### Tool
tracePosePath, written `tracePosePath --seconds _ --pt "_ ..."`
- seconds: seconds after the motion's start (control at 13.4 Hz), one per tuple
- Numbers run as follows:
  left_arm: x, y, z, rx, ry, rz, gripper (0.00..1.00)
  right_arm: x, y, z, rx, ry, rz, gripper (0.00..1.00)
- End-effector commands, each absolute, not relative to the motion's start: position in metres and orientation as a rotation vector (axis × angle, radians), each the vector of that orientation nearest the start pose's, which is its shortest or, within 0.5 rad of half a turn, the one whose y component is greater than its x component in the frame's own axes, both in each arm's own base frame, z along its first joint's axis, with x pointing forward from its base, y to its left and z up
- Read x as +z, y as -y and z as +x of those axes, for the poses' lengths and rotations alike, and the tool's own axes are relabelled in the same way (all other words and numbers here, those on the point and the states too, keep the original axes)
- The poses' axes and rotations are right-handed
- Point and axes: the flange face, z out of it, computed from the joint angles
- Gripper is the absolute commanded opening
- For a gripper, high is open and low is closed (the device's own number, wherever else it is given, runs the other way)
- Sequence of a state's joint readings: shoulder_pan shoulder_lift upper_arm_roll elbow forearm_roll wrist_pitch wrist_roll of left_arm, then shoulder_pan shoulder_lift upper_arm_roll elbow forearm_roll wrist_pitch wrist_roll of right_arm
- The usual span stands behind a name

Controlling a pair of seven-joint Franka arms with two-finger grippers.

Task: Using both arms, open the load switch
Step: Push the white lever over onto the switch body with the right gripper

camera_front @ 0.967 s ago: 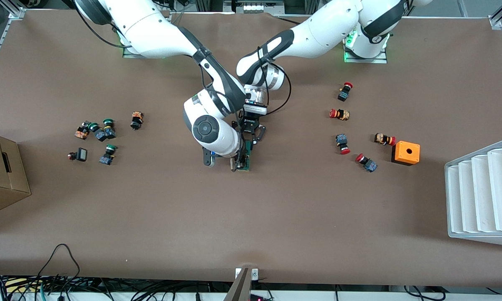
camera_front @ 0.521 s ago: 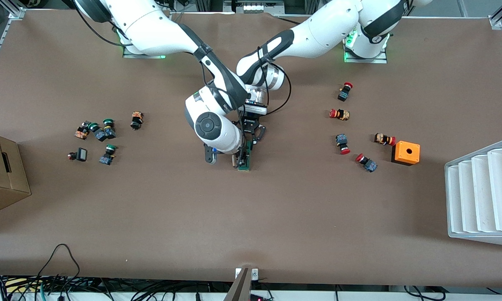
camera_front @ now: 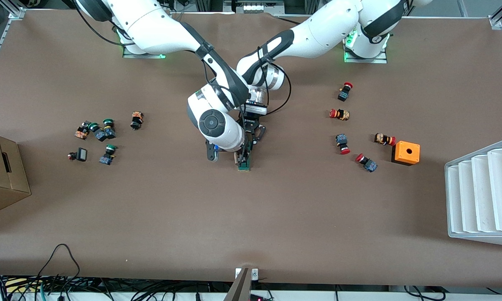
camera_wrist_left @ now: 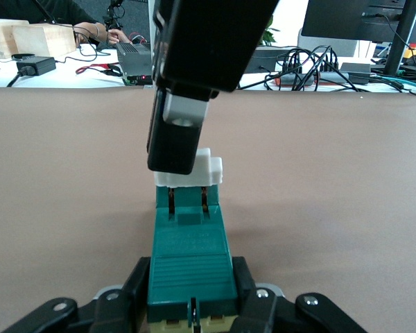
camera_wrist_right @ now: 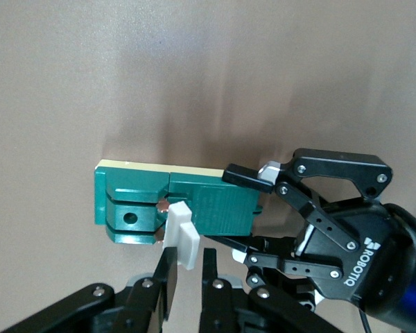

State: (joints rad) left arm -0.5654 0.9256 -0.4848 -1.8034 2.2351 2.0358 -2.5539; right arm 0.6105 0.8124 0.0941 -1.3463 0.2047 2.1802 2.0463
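The load switch [camera_front: 245, 162] is a narrow dark-green block lying on the brown table mid-way between the arms. My left gripper [camera_front: 250, 143] is shut on one end of the green body [camera_wrist_left: 191, 250], a finger [camera_wrist_left: 140, 277] against each side. Sticking out from the middle of the body is the white piece [camera_wrist_left: 206, 169]. My right gripper [camera_front: 239, 159] comes down from above, and its fingers [camera_wrist_right: 167, 274] are shut on that white piece [camera_wrist_right: 183, 236]. In the right wrist view the green body [camera_wrist_right: 135, 201] lies flat, with the left gripper [camera_wrist_right: 230, 208] on it.
Several red-capped push buttons [camera_front: 342, 144] and an orange box with a hole [camera_front: 406, 152] lie toward the left arm's end, beside a white ribbed tray [camera_front: 482, 194]. Green-capped buttons [camera_front: 104, 130] and a cardboard box [camera_front: 2, 177] sit toward the right arm's end.
The right arm's wrist has shifted slightly toward the left arm's end and toward the bases, still holding the white piece. The left gripper and the green body have hardly moved.
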Motion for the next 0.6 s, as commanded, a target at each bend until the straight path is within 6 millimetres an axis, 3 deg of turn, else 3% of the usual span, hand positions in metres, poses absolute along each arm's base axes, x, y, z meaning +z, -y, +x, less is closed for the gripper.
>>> tracePosePath --seconds 0.0,0.52 --pt "0.0684 0.5277 0.3756 -1.821 -0.126 -2.751 0.44 0.2463 -0.4752 0.5477 0.325 -2.071 -2.265 0.21" --pt "0.0679 0.5273 0.375 -1.819 -0.127 -2.752 0.44 0.2413 -0.474 0.5446 0.321 -2.073 -2.273 0.21"
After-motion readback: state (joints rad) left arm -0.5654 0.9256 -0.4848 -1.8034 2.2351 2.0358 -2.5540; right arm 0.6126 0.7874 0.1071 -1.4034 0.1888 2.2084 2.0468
